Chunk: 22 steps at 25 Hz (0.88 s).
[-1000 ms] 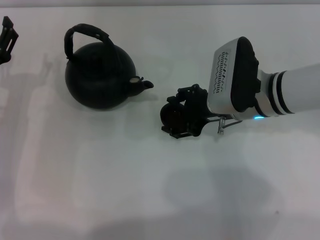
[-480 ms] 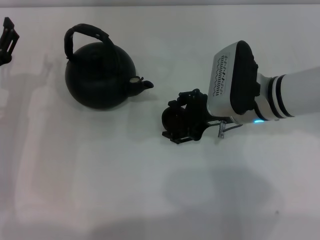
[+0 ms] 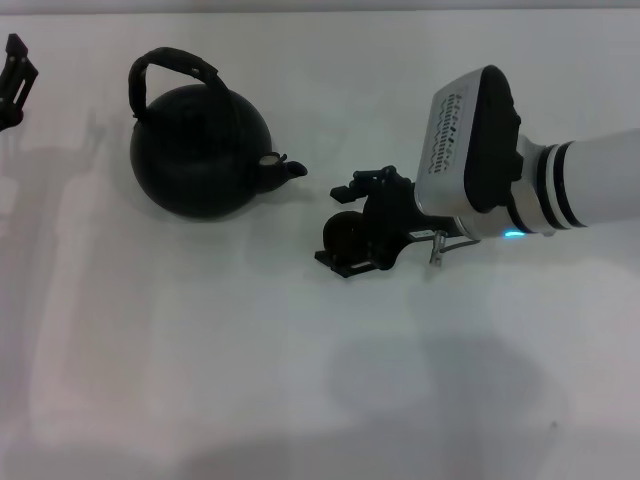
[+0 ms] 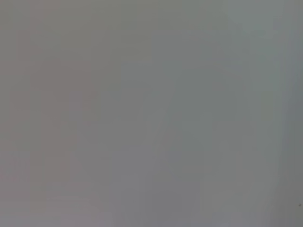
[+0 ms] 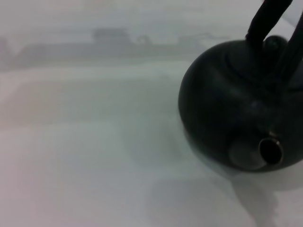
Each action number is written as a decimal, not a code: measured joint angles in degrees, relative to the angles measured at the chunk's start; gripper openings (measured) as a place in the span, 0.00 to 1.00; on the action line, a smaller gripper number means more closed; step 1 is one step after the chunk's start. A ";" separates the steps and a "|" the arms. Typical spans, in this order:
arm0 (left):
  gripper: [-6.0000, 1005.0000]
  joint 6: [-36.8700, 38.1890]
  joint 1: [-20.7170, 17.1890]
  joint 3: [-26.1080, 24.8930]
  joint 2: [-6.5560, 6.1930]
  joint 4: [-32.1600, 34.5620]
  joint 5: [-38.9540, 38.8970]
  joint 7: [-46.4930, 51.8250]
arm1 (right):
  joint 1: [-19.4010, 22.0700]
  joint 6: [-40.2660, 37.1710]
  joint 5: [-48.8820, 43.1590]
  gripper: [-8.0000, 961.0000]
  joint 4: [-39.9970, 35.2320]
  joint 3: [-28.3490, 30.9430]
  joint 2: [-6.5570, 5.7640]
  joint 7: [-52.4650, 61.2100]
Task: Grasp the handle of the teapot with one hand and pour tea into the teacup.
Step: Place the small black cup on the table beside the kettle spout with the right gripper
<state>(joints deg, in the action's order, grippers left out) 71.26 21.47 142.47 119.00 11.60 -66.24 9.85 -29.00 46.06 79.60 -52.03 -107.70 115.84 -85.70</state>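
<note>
The large round black teapot stands at the back left of the white table, its short spout pointing right. Its arched, wrapped handle rises over the top. The small black teacup sits to the right of the spout, between the fingers of my right gripper, which is shut on it low over the table. The right wrist view shows the teapot, its spout and part of the handle, but not the cup. My left gripper is parked at the far left edge.
The white table stretches in front of the teapot and the cup. The right arm's white and black wrist housing hangs over the right side. The left wrist view shows only a plain grey surface.
My right gripper has stayed in place near the teapot's spout, with the teacup between its fingers. The teapot and left arm have not moved.
</note>
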 joint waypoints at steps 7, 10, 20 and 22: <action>0.88 0.02 0.19 0.00 0.00 0.00 -0.18 0.00 | -0.09 0.06 1.32 0.89 0.09 0.66 -0.01 -0.06; 0.88 0.01 0.22 0.00 0.00 -0.01 -0.48 -0.10 | 0.28 0.25 2.83 0.89 0.66 3.43 -0.07 -0.07; 0.88 -0.19 0.24 -0.01 -0.01 0.00 -2.41 -0.26 | 0.39 1.85 5.26 0.89 2.53 9.74 -0.30 -0.15; 0.88 -0.18 0.24 0.00 -0.05 -0.01 -2.41 -0.32 | 0.29 3.00 5.27 0.88 2.53 11.11 -0.31 -0.16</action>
<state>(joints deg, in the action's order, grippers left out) 71.08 21.71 142.47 118.95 11.60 -68.65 9.53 -28.72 49.06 84.87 -49.50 -96.59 115.53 -85.86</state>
